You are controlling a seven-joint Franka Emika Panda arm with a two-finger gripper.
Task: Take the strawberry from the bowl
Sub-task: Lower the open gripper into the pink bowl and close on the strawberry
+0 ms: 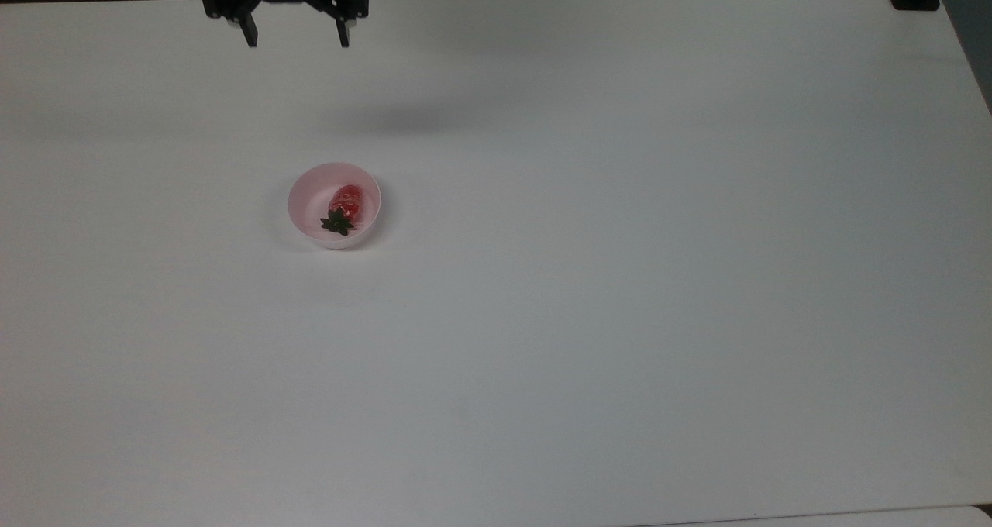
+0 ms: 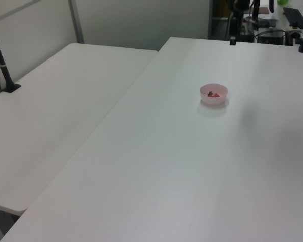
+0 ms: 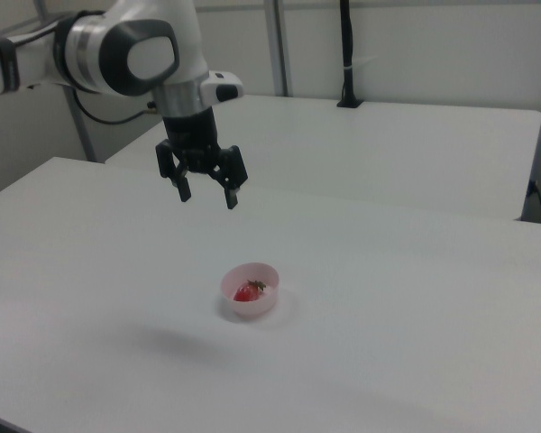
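On the white table [image 1: 620, 279], toward the top view's left: pale pink bowl [image 1: 310, 225], standing upright, the landmark for everything else. Inside the bowl, lying on its side: glossy red strawberry [image 1: 347, 200], dark green leafy cap pointing toward the top view's lower edge, red tip toward the upper edge. Same bowl [image 3: 235, 280] in the right view, with the strawberry [image 3: 247, 292] resting against its inner floor, cap to the right view's right. Same bowl [image 2: 206, 98] in the left view, strawberry [image 2: 213, 94] a small red spot within.

Well above the bowl and apart from it, hanging in the air: black two-finger gripper [image 3: 207, 198], fingers pointing down, spread wide with nothing between them. Up and to the left of the bowl in the right view; near the upper edge of the top view, beyond the bowl, gripper [image 1: 297, 42] over the table's far margin. Behind the gripper in the right view: white and grey arm [image 3: 117, 50]. Between gripper and bowl in the top view: soft grey shadow [image 1: 411, 120] on the tabletop. To the left of the bowl's table in the left view: second white table [image 2: 55, 131], just beside the first.
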